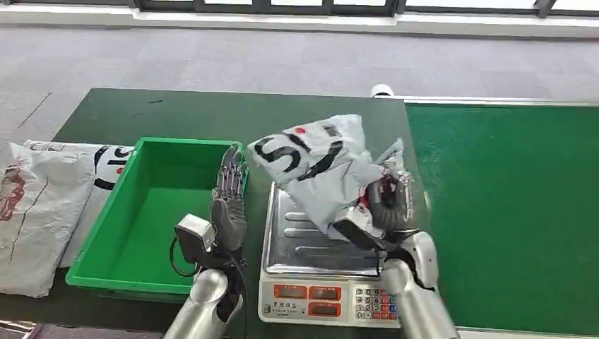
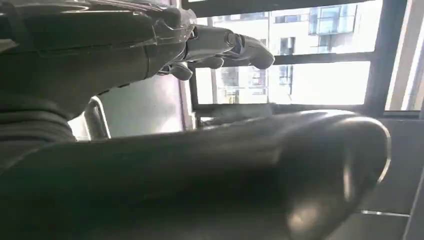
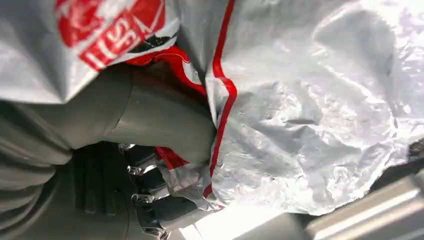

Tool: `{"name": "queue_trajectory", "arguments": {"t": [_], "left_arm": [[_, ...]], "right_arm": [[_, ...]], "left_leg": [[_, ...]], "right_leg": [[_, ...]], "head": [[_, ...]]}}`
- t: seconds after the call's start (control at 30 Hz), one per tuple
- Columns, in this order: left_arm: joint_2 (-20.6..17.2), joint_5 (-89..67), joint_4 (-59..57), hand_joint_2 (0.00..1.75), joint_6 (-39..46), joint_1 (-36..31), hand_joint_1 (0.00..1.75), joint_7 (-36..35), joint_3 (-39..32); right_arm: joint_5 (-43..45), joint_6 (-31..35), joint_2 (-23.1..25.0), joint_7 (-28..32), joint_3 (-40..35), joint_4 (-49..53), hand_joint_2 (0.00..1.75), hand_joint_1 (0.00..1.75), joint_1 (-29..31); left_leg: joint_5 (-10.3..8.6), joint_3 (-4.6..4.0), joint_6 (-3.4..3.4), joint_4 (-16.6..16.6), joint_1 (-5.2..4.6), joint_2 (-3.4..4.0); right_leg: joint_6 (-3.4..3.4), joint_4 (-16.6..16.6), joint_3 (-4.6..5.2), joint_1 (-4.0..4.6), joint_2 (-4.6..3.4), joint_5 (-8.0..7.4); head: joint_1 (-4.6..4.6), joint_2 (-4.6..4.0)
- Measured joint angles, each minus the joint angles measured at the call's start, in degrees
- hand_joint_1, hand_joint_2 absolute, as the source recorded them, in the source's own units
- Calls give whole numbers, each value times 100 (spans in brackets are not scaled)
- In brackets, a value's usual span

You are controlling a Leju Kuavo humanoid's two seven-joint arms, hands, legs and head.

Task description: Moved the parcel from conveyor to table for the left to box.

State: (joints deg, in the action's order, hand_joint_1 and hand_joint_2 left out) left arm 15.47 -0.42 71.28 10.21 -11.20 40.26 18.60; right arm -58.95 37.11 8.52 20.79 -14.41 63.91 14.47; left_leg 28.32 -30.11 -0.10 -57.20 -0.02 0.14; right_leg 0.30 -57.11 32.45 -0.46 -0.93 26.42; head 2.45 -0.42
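Parcel (image 1: 318,166): grey-white plastic mailer with black lettering and red trim, crumpled, held up over the scale (image 1: 321,272); whether its lower edge touches the steel pan cannot be told from the head view
Right hand (image 1: 387,205): clamped on the parcel's near right corner, thumb and dark fingers (image 3: 165,210) pinching a fold of the film by the red stripe, seen close in the right wrist view
Left hand (image 1: 229,194): holding nothing, fingers stretched out straight and close together, raised upright at the right wall of the green bin (image 1: 106,219), just beside the scale
Conveyor (image 1: 505,212): green belt on the right, parcel already off it
Table (image 1: 212,113): dark green top carrying the bin and the scale; two more mailers (image 1: 42,205) lying flat left of the bin
Done so far: pickup from the belt and most of the carry across, judging by the parcel now hanging above the scale and not the belt
Left to do: lower and release onto the scale pan or table, then handover to the left hand for the drop into the bin
Bin contents: bare green floor, nothing boxed yet
Stage, as a judgement: roughly past halfway, set-down pending
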Motion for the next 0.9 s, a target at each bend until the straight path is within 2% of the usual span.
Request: {"name": "queue_trajectory", "arguments": {"t": [0.1, 0.27, 0.33, 0.63, 0.67, 0.8, 0.9], "left_arm": [[0, -2, 0, 0, 11, 0, 0, 2, 0], [0, -2, 0, 0, 18, -1, 0, 2, 0], [0, -2, 11, 0, 55, 0, 0, 2, 2], [-4, -20, 76, 0, 31, -70, 0, 2, 70], [-4, -20, 76, 0, 22, -105, 0, 2, 101], [2, -22, 83, 0, 87, -233, 0, 2, 160], [0, -70, 129, 0, 214, -233, 0, 2, 190]], "right_arm": [[28, -9, 142, -5, -392, -101, 175, 175, -128], [50, -22, 247, -31, -640, -208, 175, 175, -190], [81, -280, 252, -114, -710, -201, 175, 175, -210], [149, -861, 250, -295, -904, 645, 175, 175, -759], [151, -881, 243, -297, -930, 710, 175, 0, -780], [81, -1071, 201, -357, -1026, 896, 175, 0, -824], [-381, -1439, 131, -781, -1156, 911, 175, 0, -699]], "left_leg": [[1, -7, 0, 0, -1, 0], [2, -8, 2, -3, -6, 3], [2, -8, 2, -5, -8, 3], [2, -11, 2, -5, -7, 2], [2, -12, 2, -5, -7, 2], [2, -12, 3, -5, -7, 2], [2, -11, 3, -5, -7, 3]], "right_leg": [[0, 1, 6, -1, 0, 0], [3, 5, 5, -5, -2, -2], [5, 5, 5, -7, -1, -4], [5, 5, 9, -5, -1, -4], [5, 5, 9, -5, -1, -4], [5, 4, 5, -7, 0, -4], [4, 4, 5, -7, 0, -6]], "head": [[0, 0], [0, 0], [0, 0], [0, 0], [-2, 0], [-2, 0], [-2, 0]]}}
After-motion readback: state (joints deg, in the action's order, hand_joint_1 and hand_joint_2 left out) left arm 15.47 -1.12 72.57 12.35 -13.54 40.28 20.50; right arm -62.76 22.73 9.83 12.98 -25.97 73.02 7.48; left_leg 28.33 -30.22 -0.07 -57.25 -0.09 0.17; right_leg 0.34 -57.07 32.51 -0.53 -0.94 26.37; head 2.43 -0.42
